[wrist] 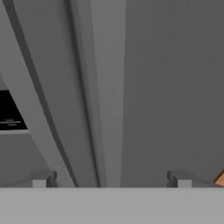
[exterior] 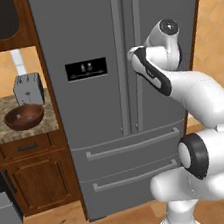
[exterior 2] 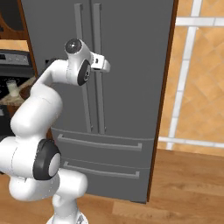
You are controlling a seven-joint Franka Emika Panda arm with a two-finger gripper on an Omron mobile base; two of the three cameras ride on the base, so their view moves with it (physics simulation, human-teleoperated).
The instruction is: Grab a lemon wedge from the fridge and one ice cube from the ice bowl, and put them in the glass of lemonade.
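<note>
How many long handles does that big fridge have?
4: two upright bars, left door handle and right door handle, plus the upper drawer handle and lower drawer handle.

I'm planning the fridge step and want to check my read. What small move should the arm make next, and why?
Probably ease the open gripper forward onto the right door's bar handle. The fridge is shut, the hand faces its doors with the handle between the fingertips, and nothing is held.

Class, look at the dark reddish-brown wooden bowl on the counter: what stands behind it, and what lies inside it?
Behind the dark reddish-brown wooden bowl stands a grey metal toaster. Its inside shows only dark wood; the near rim hides part of the bottom.
</note>
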